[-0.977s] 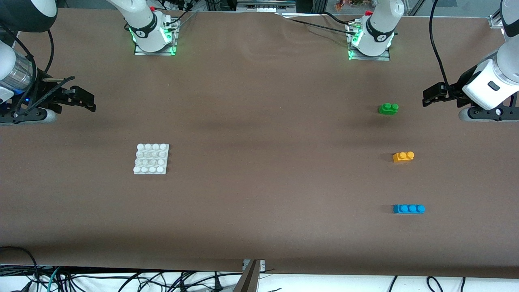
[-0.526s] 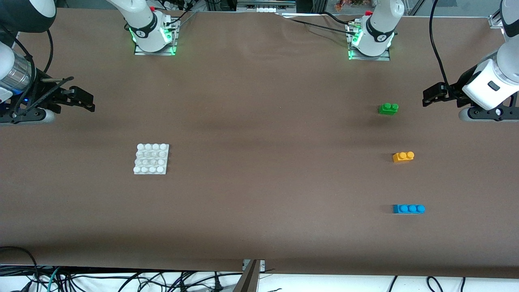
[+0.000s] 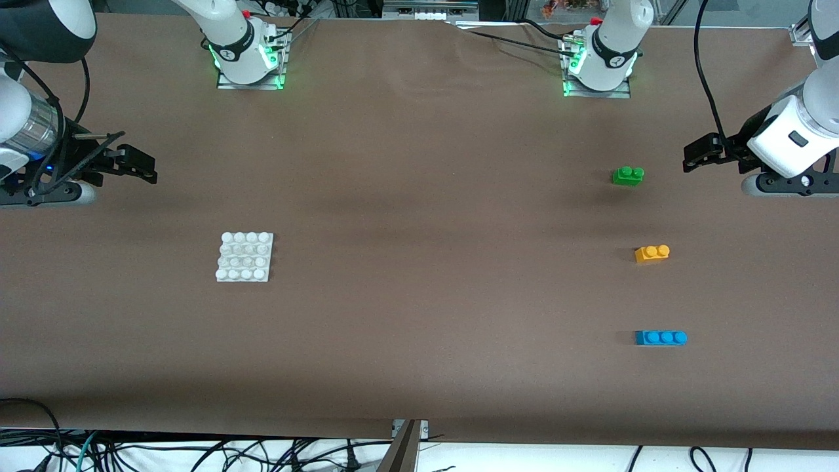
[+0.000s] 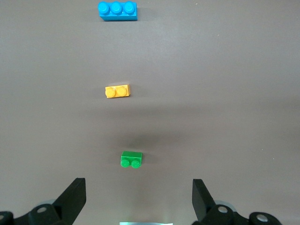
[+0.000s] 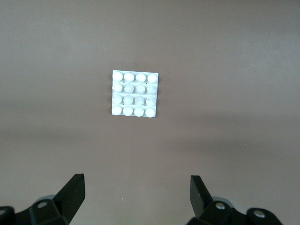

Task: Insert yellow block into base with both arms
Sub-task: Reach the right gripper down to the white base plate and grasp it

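The right pincer [image 3: 145,169] is held spread and empty at the frame's left edge, up above the base [image 3: 244,257], a white square with bumps on the counter [image 3: 419,295]. At middle right the small yellow block [image 3: 651,253] is seen, untouched. At the right edge the left pincer [image 3: 695,156] is held spread, ready to pick.

Two white jointed arms, black cables along each, green indicator lights at both bases on metal mounting plates, black two-finger left gripper [image 3: 696,157] and right gripper [image 3: 141,167], grey band on right wrist.
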`<state>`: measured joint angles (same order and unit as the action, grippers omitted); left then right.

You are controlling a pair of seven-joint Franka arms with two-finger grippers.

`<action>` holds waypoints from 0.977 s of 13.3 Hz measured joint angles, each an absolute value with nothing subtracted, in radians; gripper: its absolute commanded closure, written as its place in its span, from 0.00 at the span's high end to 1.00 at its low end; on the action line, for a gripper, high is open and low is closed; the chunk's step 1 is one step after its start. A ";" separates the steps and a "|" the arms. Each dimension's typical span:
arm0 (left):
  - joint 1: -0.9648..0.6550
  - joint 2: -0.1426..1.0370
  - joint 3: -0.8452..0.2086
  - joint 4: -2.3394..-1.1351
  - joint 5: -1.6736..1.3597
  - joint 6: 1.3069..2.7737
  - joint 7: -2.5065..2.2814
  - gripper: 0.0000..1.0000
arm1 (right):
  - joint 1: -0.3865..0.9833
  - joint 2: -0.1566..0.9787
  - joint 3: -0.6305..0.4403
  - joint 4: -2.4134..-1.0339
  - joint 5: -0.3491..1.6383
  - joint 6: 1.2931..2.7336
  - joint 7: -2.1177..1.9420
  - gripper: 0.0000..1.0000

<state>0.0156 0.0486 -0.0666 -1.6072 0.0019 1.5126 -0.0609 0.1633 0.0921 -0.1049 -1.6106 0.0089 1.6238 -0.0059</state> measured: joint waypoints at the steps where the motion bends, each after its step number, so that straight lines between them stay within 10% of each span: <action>1: 0.016 0.049 -0.067 -1.607 0.002 1.513 -0.061 1.00 | 0.163 0.095 -0.105 -1.611 0.009 1.628 -0.006 0.99; 13: 0.016 0.049 -0.067 -1.607 0.002 1.513 -0.061 1.00 | 0.154 0.329 -0.105 -1.736 0.019 1.992 -0.006 0.99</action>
<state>0.0156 0.0485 -0.0670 -1.6071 0.0019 1.5126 -0.0609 0.1537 0.3290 -0.1050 -1.7362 0.0189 1.9923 -0.0057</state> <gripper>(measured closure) 0.000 0.004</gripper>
